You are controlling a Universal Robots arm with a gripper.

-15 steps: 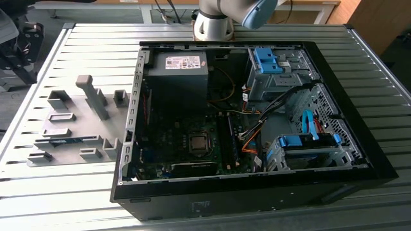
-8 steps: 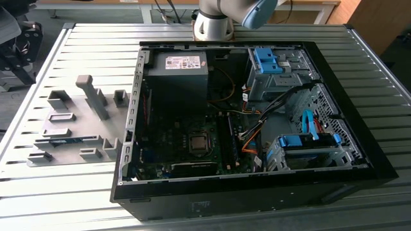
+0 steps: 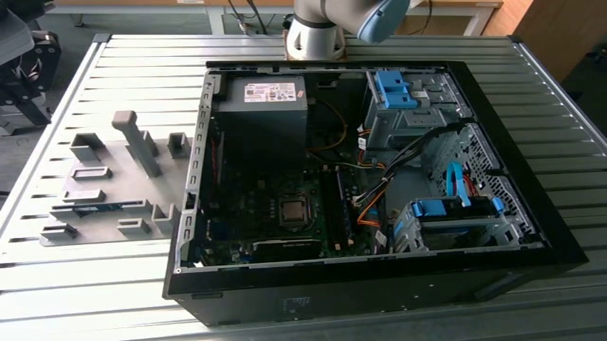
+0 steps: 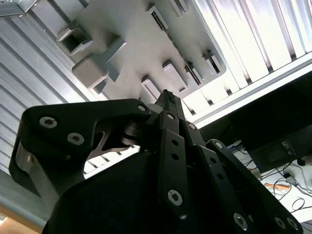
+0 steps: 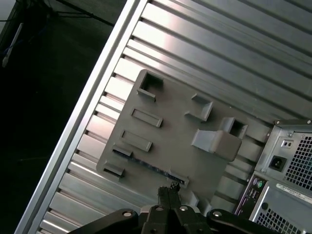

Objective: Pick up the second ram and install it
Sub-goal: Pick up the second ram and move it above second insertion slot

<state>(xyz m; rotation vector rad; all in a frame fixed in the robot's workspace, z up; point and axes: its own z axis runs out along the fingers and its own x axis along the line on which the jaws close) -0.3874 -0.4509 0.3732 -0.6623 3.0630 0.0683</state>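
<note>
Hovering clenched and empty, jaws point at ram [image 5: 147, 165] well below in holder [image 5: 168, 134]; descending unopened could ram it.

On the ribbed metal table [image 3: 379, 50], the grey plastic holder plate [image 3: 119, 188] is lying at nine o'clock of the open black computer case [image 3: 379, 284] in the exterior view, carrying the narrow green second ram [image 3: 104, 207]

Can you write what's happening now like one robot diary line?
pincer: shut, empty | memory stick: in grey tray, untouched | computer: open, on table
</note>
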